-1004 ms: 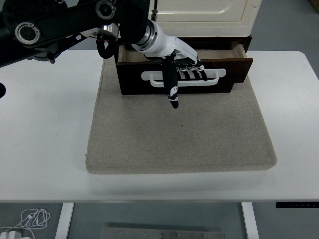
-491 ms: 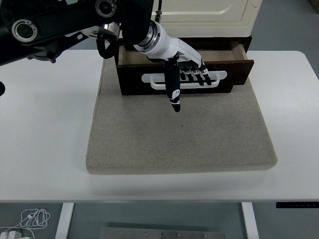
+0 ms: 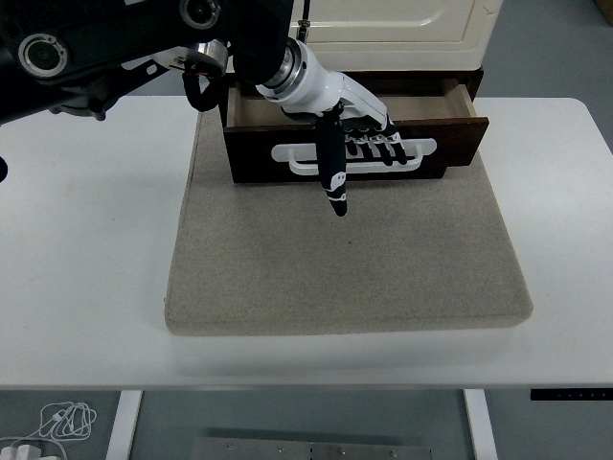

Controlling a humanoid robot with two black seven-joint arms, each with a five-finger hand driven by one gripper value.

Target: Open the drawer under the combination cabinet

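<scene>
While the drawer (image 3: 354,144) sits partly pulled out beneath the cream cabinet (image 3: 393,24) at the upper centre of the frame, its white handle (image 3: 421,149) is hooked by the left hand (image 3: 350,120), whose four fingers (image 3: 378,146) are curled together through the handle slot, the thumb (image 3: 332,172) pointing down over the grey mat (image 3: 345,259). The pulling step is judged to be under way; a further straight pull toward the white table's (image 3: 86,249) near edge is called for next, with the hooked grip kept.

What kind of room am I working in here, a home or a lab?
Likely a lab test bench: a plain white table, a grey mat staging the drawer, and loose cables on the floor.
</scene>
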